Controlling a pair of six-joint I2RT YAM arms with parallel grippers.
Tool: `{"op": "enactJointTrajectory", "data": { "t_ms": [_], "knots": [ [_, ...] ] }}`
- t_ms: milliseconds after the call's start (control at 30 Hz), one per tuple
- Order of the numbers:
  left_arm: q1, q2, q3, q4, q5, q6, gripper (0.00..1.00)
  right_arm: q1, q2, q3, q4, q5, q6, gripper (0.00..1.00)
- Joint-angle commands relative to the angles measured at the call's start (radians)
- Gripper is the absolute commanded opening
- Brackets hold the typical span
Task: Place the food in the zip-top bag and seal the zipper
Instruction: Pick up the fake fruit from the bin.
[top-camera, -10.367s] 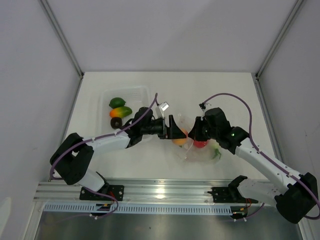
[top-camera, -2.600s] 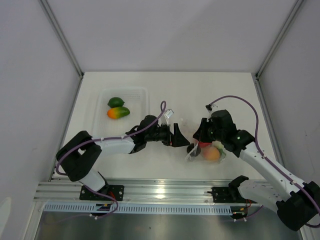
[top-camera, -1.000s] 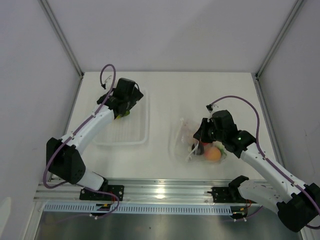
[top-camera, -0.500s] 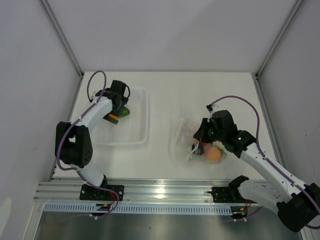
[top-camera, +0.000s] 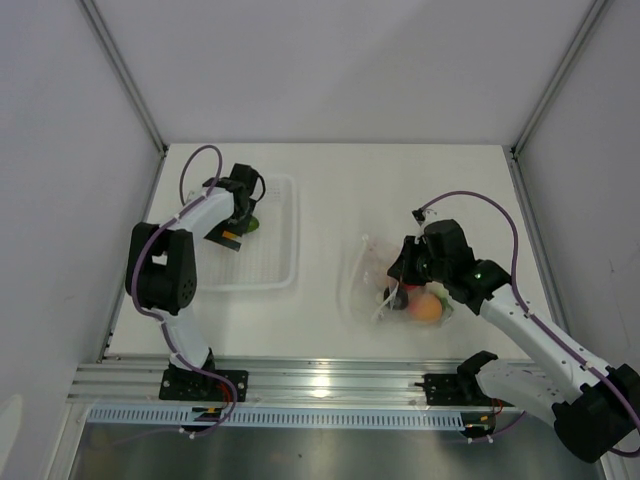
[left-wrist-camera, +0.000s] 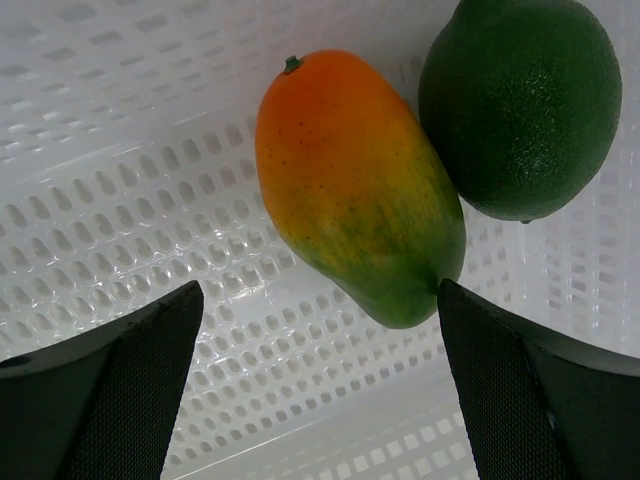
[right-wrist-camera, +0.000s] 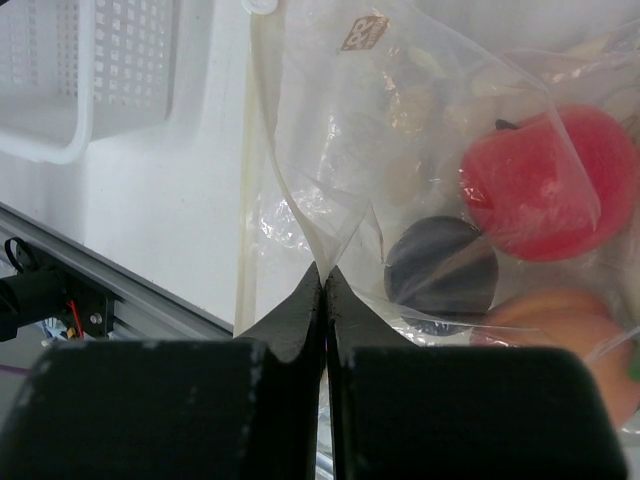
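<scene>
The zip-top bag (top-camera: 372, 282) lies right of centre on the table, with the red fruit (right-wrist-camera: 530, 180), the dark brown fruit (right-wrist-camera: 441, 265) and the orange peach (top-camera: 427, 307) inside. My right gripper (right-wrist-camera: 322, 275) is shut on a fold of the bag's top sheet (right-wrist-camera: 330, 200). In the left wrist view the yellow-red mango (left-wrist-camera: 355, 185) and the green fruit (left-wrist-camera: 520, 100) lie side by side in the white tray (left-wrist-camera: 150, 230). My left gripper (left-wrist-camera: 315, 330) is open just above the tray, its fingers (left-wrist-camera: 130, 390) astride the mango's green end. The radish is barely visible.
The white perforated tray (top-camera: 275, 255) sits at the left of the table, its corner also in the right wrist view (right-wrist-camera: 70, 80). An aluminium rail (top-camera: 320, 380) runs along the near edge. Grey walls enclose the table on three sides.
My left arm has swung from the bag back to the tray and lowered over the mango and green fruit. The dark brown fruit now lies in the bag. The right gripper has kept its hold.
</scene>
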Motion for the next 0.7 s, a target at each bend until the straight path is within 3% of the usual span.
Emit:
{"op": "enactJointTrajectory", "data": {
  "t_ms": [0, 667],
  "knots": [
    [0.013, 0.011, 0.043, 0.019, -0.046, -0.032, 0.99, -0.007, 0.000, 0.008, 0.009, -0.009, -0.029, 0.00],
    [0.060, 0.127, 0.137, -0.070, -0.003, -0.089, 1.00, -0.059, 0.003, -0.018, 0.023, -0.051, -0.057, 0.00]
  ]
}}
